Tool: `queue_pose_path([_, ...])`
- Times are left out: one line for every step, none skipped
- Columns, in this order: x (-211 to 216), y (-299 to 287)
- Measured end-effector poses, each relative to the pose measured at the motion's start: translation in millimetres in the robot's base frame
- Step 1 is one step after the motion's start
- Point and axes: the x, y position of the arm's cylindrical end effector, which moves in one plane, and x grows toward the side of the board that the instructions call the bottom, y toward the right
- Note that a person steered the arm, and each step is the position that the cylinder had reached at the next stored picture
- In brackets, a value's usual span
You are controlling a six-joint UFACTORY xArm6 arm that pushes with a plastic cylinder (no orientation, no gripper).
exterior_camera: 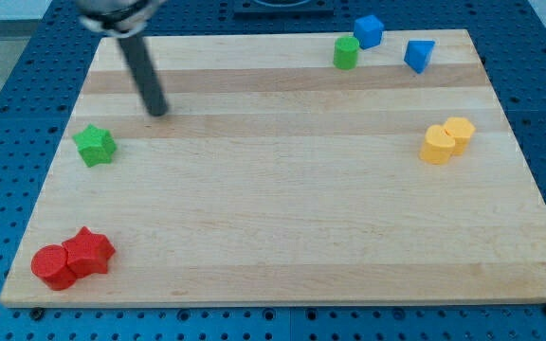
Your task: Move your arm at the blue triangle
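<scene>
The blue triangle (419, 55) lies near the board's top right corner. My tip (159, 111) is far to the view's left of it, on the upper left part of the board, with the dark rod rising up and left from it. A blue cube (368, 30) sits at the top edge, left of the triangle. A green block (346, 52) stands just below and left of the cube. A green star (95, 145) lies below and left of my tip.
Two yellow blocks (445, 140) touch each other at the right side. A red cylinder (52, 266) and a red star (89, 252) touch at the bottom left corner. The wooden board (282, 208) rests on a blue perforated table.
</scene>
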Motion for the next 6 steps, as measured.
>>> queue_pose_path([-27.1,91.0])
queue_pose_path([-43.2,170.0])
queue_pose_path([-20.6,228.2])
queue_pose_path([-6.1,316.2])
queue_pose_path([-38.2,417.2])
queue_pose_path([-99.8,464.6])
